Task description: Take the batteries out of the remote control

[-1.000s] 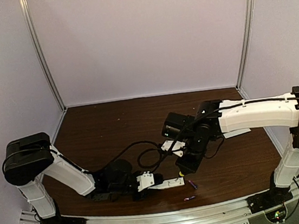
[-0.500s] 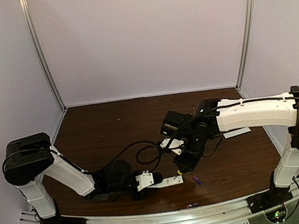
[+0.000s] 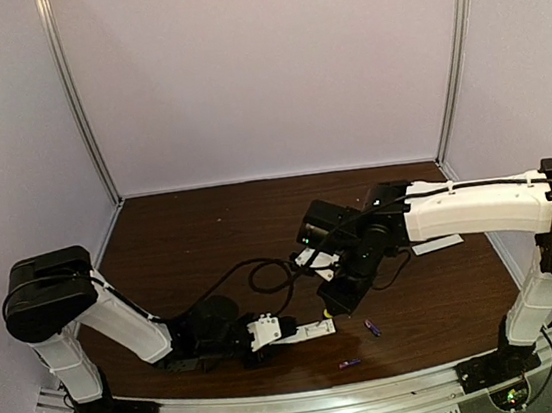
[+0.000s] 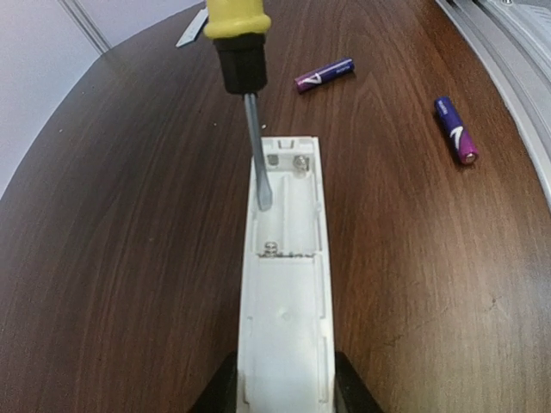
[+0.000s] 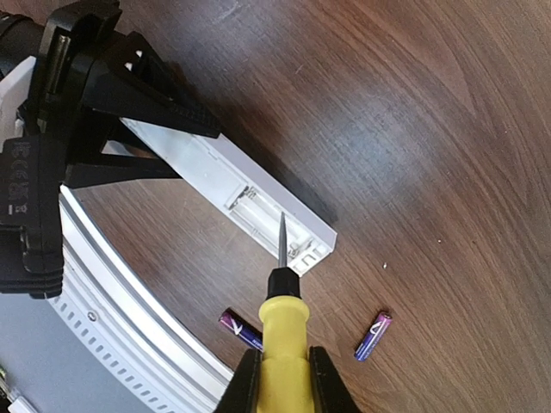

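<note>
The dark tabletop (image 3: 180, 248) is reached over by both arms. The remote control (image 4: 282, 327) is pinched across its width at the near end by the left end effector (image 4: 282, 391). Its long axis is carried straight out ahead of that end effector, back face up. Whether it rests on the wood cannot be told. The battery bay at the remote's far end is seen open and empty, with only the metal contacts showing.

The yellow-handled screwdriver (image 5: 282, 331) is clamped by its handle in the right end effector (image 5: 281, 379), with the fingers pressed onto it. Its blade is pointed ahead of that end effector and down into the bay, near the left wall.

The 2 batteries (image 4: 325, 76) are found loose on the tabletop. 1 lies beyond the remote's far end and the other (image 4: 455, 129) lies off to the right of the bay, both apart from the remote. From the right end effector they lie close on either side of the handle, so the right arm is judged the nearer. The unloading is judged done, and the blade need only be lifted out along its own axis.
</note>
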Robot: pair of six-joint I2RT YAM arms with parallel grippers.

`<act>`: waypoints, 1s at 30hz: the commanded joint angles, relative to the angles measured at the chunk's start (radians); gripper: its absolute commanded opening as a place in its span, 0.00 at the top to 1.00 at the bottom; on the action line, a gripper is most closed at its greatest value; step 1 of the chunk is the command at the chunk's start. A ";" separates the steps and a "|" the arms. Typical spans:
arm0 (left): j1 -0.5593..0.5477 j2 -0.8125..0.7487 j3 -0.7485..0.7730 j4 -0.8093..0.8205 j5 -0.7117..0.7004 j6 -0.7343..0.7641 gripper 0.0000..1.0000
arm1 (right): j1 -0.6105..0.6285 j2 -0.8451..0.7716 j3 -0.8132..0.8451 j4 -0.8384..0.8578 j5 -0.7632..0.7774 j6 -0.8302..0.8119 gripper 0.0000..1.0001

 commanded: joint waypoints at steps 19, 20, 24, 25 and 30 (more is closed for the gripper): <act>-0.007 -0.075 -0.037 0.136 -0.058 -0.043 1.00 | -0.012 -0.363 -0.137 0.123 0.295 0.098 1.00; -0.007 -0.079 -0.039 0.140 -0.061 -0.045 1.00 | -0.012 -0.368 -0.142 0.125 0.340 0.102 1.00; -0.007 -0.094 -0.056 0.173 -0.085 -0.058 1.00 | -0.011 -0.388 -0.177 0.165 0.493 0.110 1.00; -0.006 -0.099 -0.061 0.180 -0.086 -0.060 1.00 | -0.013 -0.396 -0.193 0.196 0.522 0.113 1.00; -0.007 -0.108 -0.071 0.215 -0.147 -0.080 1.00 | -0.014 -0.437 -0.318 0.365 0.699 0.156 1.00</act>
